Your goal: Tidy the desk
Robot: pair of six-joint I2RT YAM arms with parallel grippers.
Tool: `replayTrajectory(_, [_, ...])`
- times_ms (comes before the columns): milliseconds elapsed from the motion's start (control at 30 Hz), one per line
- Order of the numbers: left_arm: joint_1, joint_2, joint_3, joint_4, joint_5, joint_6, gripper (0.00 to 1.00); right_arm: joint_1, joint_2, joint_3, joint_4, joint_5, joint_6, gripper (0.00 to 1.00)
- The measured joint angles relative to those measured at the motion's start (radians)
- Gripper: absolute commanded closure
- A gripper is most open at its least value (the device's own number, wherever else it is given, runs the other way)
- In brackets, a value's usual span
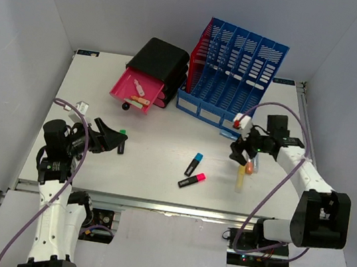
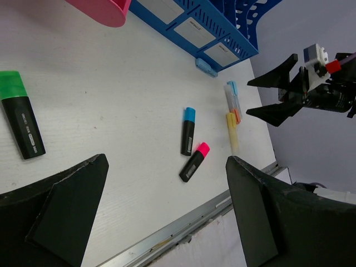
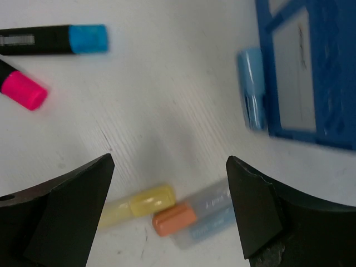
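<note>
On the white desk (image 1: 165, 131) lie a green-capped black highlighter (image 1: 122, 142), a blue-capped one (image 1: 193, 164) and a pink-capped one (image 1: 192, 180). My left gripper (image 1: 112, 138) hangs open near the green highlighter (image 2: 21, 114), nothing between its fingers; its wrist view (image 2: 167, 161) looks across to the pink-capped pen (image 2: 194, 161). My right gripper (image 1: 241, 153) is open just above a yellow marker (image 3: 139, 204) and an orange-capped clear marker (image 3: 175, 218), which lie side by side below its fingers without touching them (image 3: 169, 161).
A black drawer unit (image 1: 161, 60) with an open pink drawer (image 1: 134, 91) holding small items stands at the back. A blue file rack (image 1: 235, 68) is beside it, a small light-blue object (image 3: 253, 89) at its foot. The metal rail (image 1: 154, 204) runs along the near edge.
</note>
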Motion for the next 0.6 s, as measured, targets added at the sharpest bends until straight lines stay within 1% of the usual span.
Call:
replayTrajectory(100, [-0.001, -0.01, 0.0, -0.001, -0.001, 0.0, 0.02, 0.166, 0.014, 0.01, 0.03, 0.027, -0.11, 0.16])
replayTrajectory(167, [-0.001, -0.02, 0.0, -0.003, -0.001, 0.0, 0.02, 0.225, 0.066, 0.053, 0.04, 0.063, -0.148, 0.18])
replayTrajectory(367, [-0.001, -0.026, 0.0, -0.004, -0.002, 0.004, 0.02, 0.264, 0.265, 0.205, 0.093, 0.232, -0.171, 0.19])
replayTrajectory(600, [-0.001, -0.023, 0.0, -0.005, -0.007, 0.004, 0.02, 0.306, 0.418, 0.291, 0.135, 0.411, -0.093, 0.19])
